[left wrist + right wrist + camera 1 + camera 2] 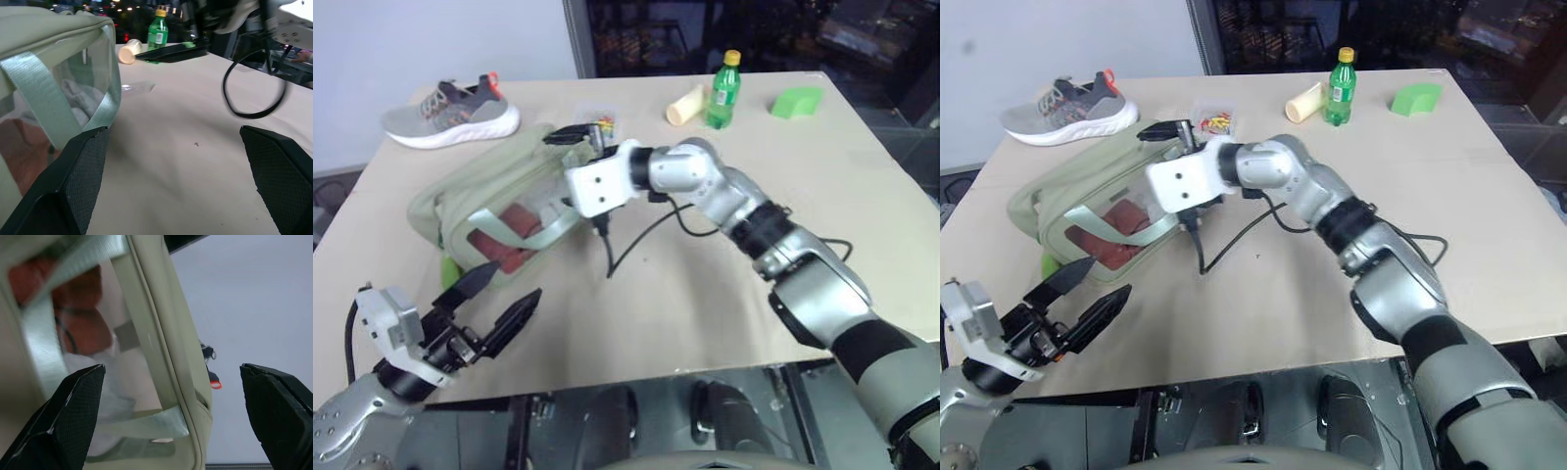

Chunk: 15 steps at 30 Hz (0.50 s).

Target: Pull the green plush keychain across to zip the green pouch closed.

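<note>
A: Where's the pale sage-green fabric pouch with clear front panel [499, 211]?
B: Lying on the beige surface [705, 284], left side, near a grey sneaker [450, 111]. Lime-green fuzzy plush keychain [449, 268] pokes out at its near-left corner.
A: Jaws?
B: Right gripper [578, 132] hovers over the pouch's far end, jaws wide apart, empty. Left gripper [494, 304] sits just beside the keychain, jaws spread, empty.

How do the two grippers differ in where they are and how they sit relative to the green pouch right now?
The right gripper reaches across over the green pouch, at its far end; the left gripper hangs off the pouch's near corner, over bare table. The right gripper points toward the robot's left; the left gripper points forward and to the right. Both are open and hold nothing.
</note>
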Each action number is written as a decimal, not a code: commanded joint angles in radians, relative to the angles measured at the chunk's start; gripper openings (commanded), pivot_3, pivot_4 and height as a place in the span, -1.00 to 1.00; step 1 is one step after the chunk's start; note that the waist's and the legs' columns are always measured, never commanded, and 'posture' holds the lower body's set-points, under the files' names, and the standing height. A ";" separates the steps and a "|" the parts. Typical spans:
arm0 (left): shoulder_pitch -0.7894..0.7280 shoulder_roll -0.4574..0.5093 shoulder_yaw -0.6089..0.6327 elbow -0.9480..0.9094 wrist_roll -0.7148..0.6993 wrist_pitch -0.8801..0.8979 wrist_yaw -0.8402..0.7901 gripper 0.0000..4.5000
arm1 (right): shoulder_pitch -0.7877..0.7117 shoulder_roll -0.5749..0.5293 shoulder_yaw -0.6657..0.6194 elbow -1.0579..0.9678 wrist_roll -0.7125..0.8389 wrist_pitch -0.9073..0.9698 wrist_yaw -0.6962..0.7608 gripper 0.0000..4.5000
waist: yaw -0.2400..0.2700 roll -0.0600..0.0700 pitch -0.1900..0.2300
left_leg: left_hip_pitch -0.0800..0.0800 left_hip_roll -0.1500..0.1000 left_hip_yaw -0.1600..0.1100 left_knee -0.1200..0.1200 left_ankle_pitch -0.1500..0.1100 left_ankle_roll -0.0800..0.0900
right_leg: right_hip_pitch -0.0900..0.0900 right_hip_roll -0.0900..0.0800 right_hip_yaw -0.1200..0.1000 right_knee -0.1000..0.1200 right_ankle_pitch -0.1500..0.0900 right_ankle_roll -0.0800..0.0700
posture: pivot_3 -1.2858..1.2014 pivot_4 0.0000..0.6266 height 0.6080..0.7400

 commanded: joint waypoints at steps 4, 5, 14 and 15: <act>0.055 -0.039 0.059 -0.121 0.002 -0.050 0.085 0.96 | -0.053 0.057 -0.105 0.121 0.072 -0.041 -0.010 0.99 | 0.002 0.000 0.000 | -0.001 0.000 -0.001 0.000 0.000 0.000 | 0.000 0.000 0.000 0.000 0.000 0.000 | 0.03 -0.52 1.00; 0.059 -0.042 0.063 -0.131 -0.005 -0.050 0.096 0.96 | -0.037 0.054 -0.131 0.100 0.117 -0.028 0.035 0.99 | 0.004 0.000 0.000 | -0.001 0.000 -0.001 0.000 0.000 0.000 | 0.000 0.000 0.000 0.000 0.000 0.000 | 0.03 -0.52 1.00; -0.039 0.154 0.135 -0.164 0.018 0.090 0.271 0.96 | 0.528 -0.426 -0.363 -0.897 0.784 0.733 0.555 0.99 | 0.041 -0.001 0.000 | -0.002 -0.002 -0.007 0.001 0.000 0.001 | 0.004 -0.004 -0.004 -0.002 0.000 0.000 | 0.03 -0.52 1.00; -0.053 0.181 0.149 -0.159 -0.003 0.110 0.278 0.96 | 0.576 -0.477 -0.392 -0.971 0.824 0.796 0.546 0.99 | 0.037 0.000 0.001 | -0.002 -0.003 -0.007 0.001 0.000 0.001 | 0.004 -0.004 -0.004 -0.002 0.000 0.000 | 0.03 -0.52 1.00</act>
